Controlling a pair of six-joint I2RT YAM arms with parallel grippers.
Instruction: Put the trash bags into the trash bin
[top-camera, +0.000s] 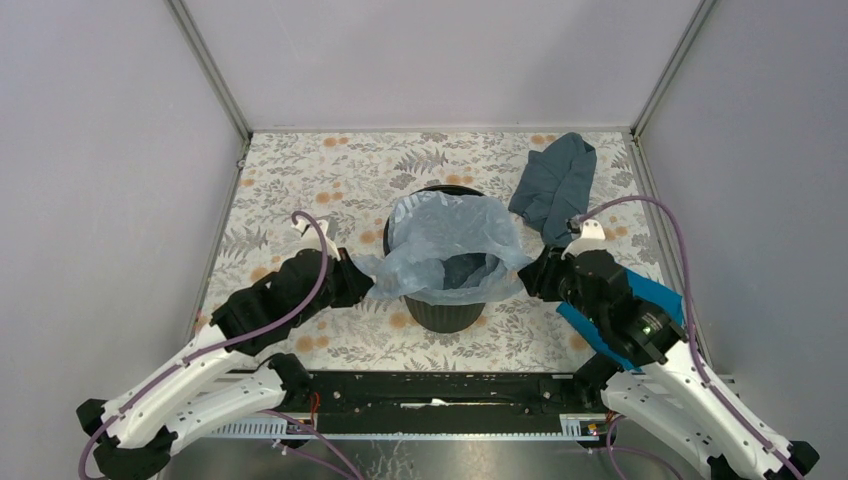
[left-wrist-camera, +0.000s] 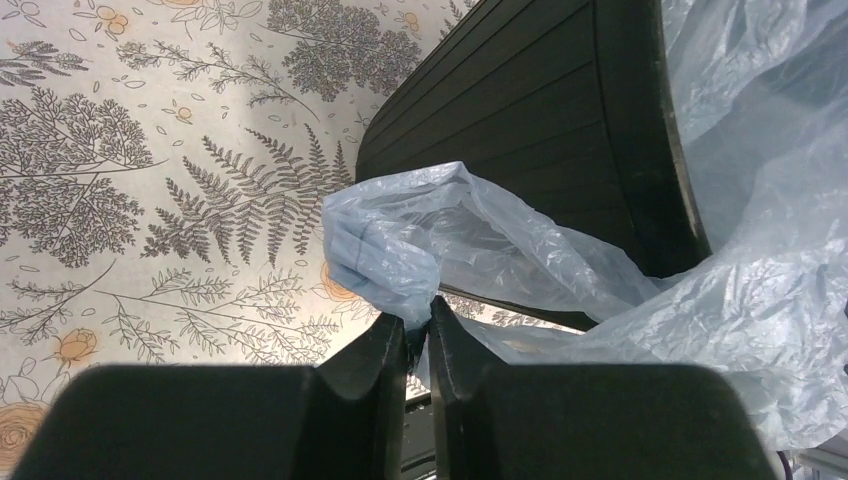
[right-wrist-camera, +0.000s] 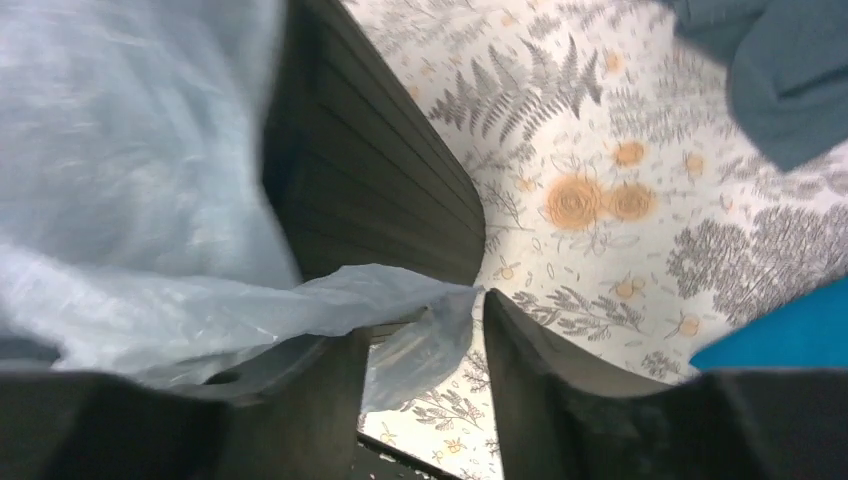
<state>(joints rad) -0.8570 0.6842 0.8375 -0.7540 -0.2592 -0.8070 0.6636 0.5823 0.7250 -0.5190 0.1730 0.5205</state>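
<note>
Cannot see most of the rim of the trash bin (top-camera: 440, 312), veiled by the trash bag (top-camera: 450, 235). Cannot trace the bag's handle loops either, lost in crumpled film. From above, cannot read either grip, with fingertips masked by plastic and wrists. Only part of the bright blue cloth (top-camera: 655, 295) visible, the rest under the right arm. Counted: one bag, one bin, two arms, two cloths, the second a grey-blue cloth (top-camera: 555, 185) bunched at the far right of the desk (top-camera: 300, 180). Bin upright at mid-desk, long axis vertical, mouth up, narrower base down. Bag spread open over that mouth and sagging inside, long axis running left to right, both ends drawn out past the rim. At the left end, clenched on a bunched corner of film just beside the ribbed wall: the left hand (left-wrist-camera: 418, 322). At the right end, released, fingers parted with a loose flap of film lying in the gap and over one finger: the right hand (right-wrist-camera: 425, 315).
</note>
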